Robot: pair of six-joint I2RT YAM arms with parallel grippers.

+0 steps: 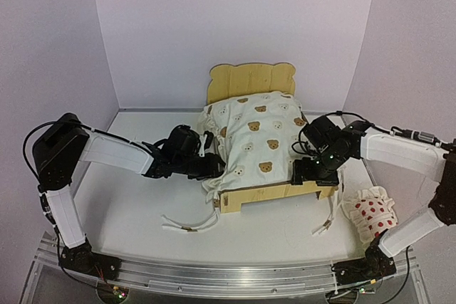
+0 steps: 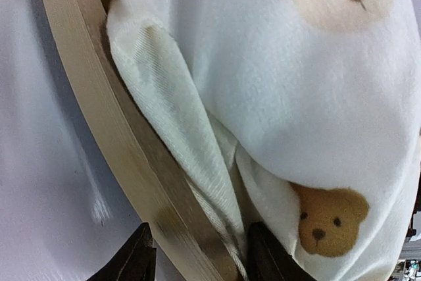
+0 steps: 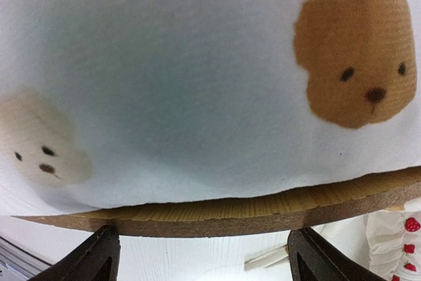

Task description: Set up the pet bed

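Observation:
The pet bed, a light plywood frame, stands mid-table; its bear-ear headboard (image 1: 251, 76) and front rail (image 1: 267, 194) show. The cream bear-print cushion (image 1: 256, 133) lies bunched on it and hides the base. My left gripper (image 1: 216, 167) is at the bed's left side; in the left wrist view the gripper (image 2: 200, 264) is open, with the side rail (image 2: 112, 129) and the cushion's ruffle (image 2: 177, 116) between its fingers. My right gripper (image 1: 313, 171) is at the bed's right side; in the right wrist view it (image 3: 200, 255) is open wide, at the front rail (image 3: 250, 212), by the cushion's front edge.
The small white red-dotted pillow (image 1: 374, 215) lies on the table at the right, next to the right arm; it also shows in the right wrist view (image 3: 395, 241). Cushion ties trail on the table in front of the bed (image 1: 187, 227) (image 1: 324, 227). White walls stand behind and at both sides.

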